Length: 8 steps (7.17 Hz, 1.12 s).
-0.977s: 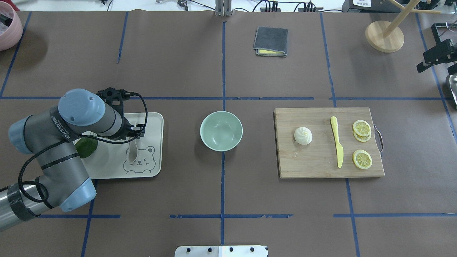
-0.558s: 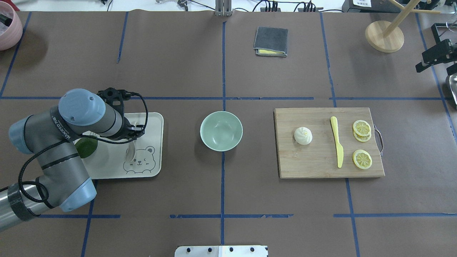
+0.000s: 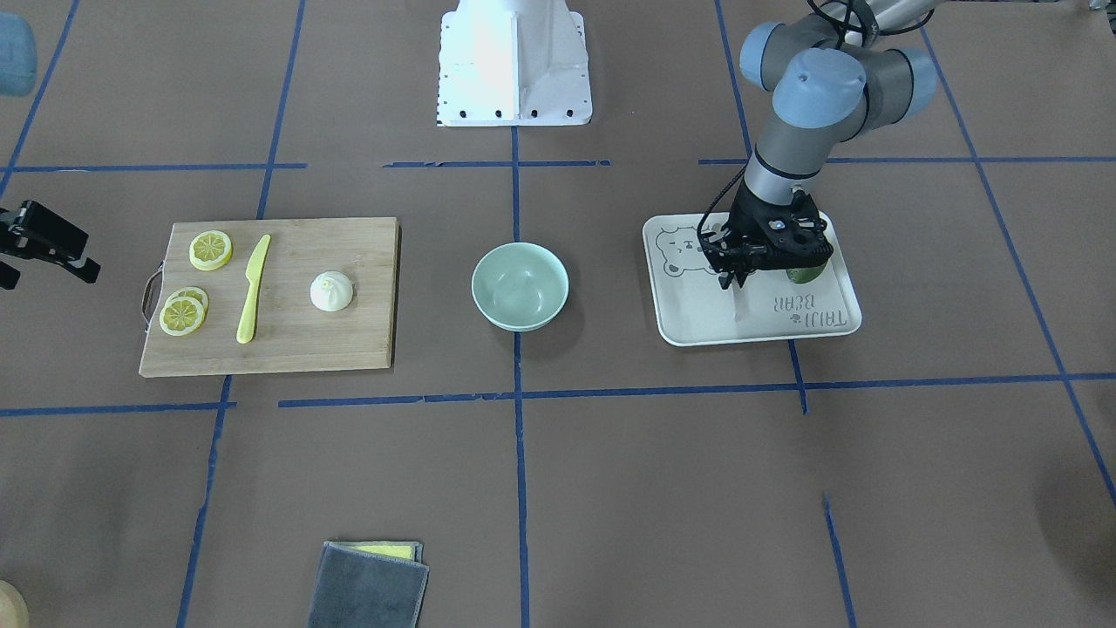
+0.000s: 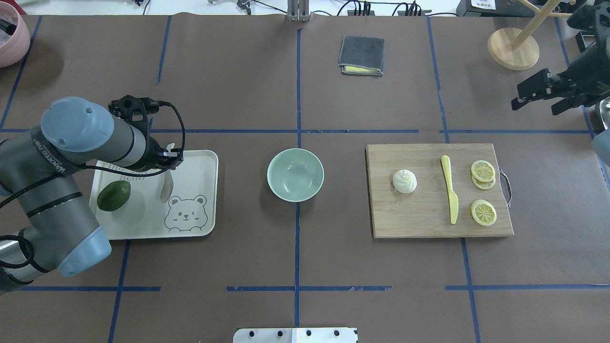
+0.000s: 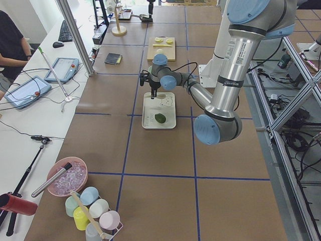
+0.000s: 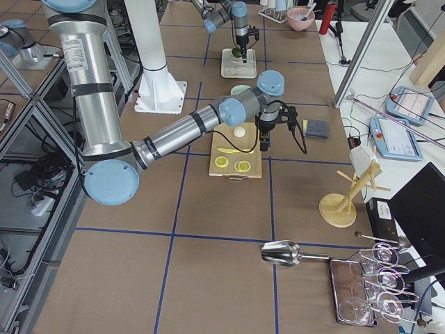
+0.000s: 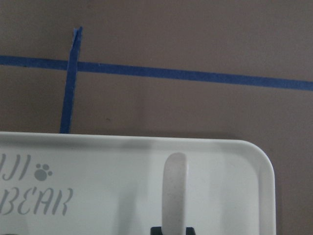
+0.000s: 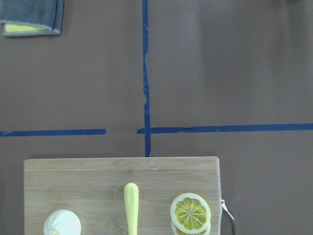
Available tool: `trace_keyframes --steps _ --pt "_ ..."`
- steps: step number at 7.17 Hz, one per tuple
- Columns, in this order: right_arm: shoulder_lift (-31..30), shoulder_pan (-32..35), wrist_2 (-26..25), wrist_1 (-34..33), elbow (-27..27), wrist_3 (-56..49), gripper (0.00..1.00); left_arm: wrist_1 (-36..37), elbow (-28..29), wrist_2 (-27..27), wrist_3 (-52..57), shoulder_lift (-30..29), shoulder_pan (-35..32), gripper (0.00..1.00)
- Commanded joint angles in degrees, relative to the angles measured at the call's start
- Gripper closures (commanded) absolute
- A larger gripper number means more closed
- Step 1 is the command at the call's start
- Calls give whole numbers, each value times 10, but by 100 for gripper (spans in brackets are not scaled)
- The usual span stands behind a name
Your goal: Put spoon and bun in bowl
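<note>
My left gripper (image 4: 167,161) is shut on the handle of the pale spoon (image 4: 166,186) and holds it just above the cream bear tray (image 4: 143,221). The scoop hangs down toward the tray. In the left wrist view the spoon (image 7: 175,191) stands out from the fingers over the tray's corner (image 7: 98,171). The empty mint-green bowl (image 4: 295,174) sits at the table's middle, to the right of the tray. The white bun (image 4: 404,181) lies on the wooden cutting board (image 4: 419,216). My right gripper (image 4: 534,105) is open and empty, high beyond the board's far right corner.
A dark avocado (image 4: 114,196) lies on the tray. A yellow knife (image 4: 450,195) and lemon slices (image 4: 483,170) share the board. A folded grey cloth (image 4: 361,55), a wooden stand (image 4: 513,47) and a pink bowl (image 4: 9,38) are at the far edge.
My left gripper has lifted the spoon off the tray. My right arm has come in from the right edge toward the board.
</note>
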Motion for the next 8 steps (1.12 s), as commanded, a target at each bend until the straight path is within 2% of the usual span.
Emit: trace_keyframes --steps 1,4,7,8 --pt "2 -100 -79 85 -2 128 0 2 -6 -14 -36 -14 -11 100" --pt "57 -215 -179 99 -22 229 0 0 3 -15 -144 -67 -7 100" --pt "75 -284 -236 97 -44 247 0 -5 21 -14 -189 -96 2 100" --pt "74 -288 -240 97 -50 247 0 -7 21 -15 -189 -99 3 100"
